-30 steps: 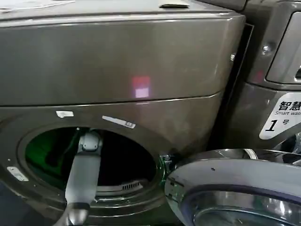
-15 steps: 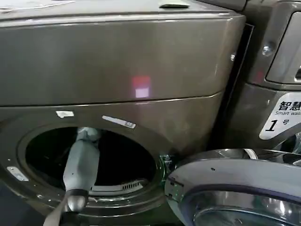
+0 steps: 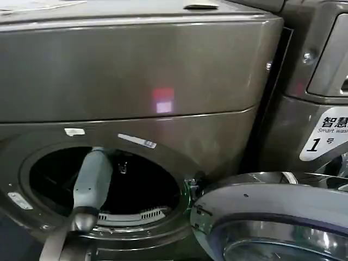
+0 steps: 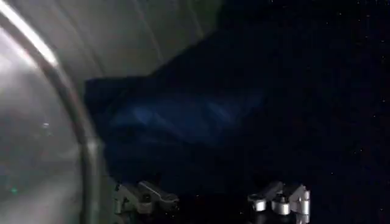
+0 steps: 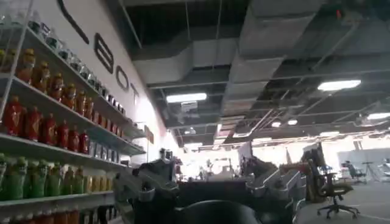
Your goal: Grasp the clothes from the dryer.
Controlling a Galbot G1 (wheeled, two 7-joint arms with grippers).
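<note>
Left gripper (image 4: pixel 213 201) sits inside the drum, fingers spread wide, nothing between them; both fingertips (image 4: pixel 146 198) show in the left wrist view. Just ahead of it lies dark blue crumpled clothes (image 4: pixel 183 115), a loose heap resting against the curved grey metal drum wall (image 4: pixel 122 36), apart from the fingertips. Heap's long axis runs roughly across the gripper's opening; its upper edge slopes up along the drum wall. Bright metal drum rim (image 4: pixel 85 158) passes close beside one finger, little room on that side; the other side is dark open drum space.

Head view: grey left arm (image 3: pixel 89 182) goes up through the round porthole opening (image 3: pixel 136 185) of the large bronze-brown metallic front-loading dryer (image 3: pixel 163 70), entering left of centre, with open room to its right inside the ring. Round chrome-ringed door (image 3: pixel 272 217) is swung open at lower right, clear of the arm. Neighbouring machine carries a white "1" sticker (image 3: pixel 326 141).

Right gripper (image 5: pixel 207 189) is raised away from the dryer, wide apart, holding nothing, facing store shelves of bottled drinks (image 5: pixel 49 134).
</note>
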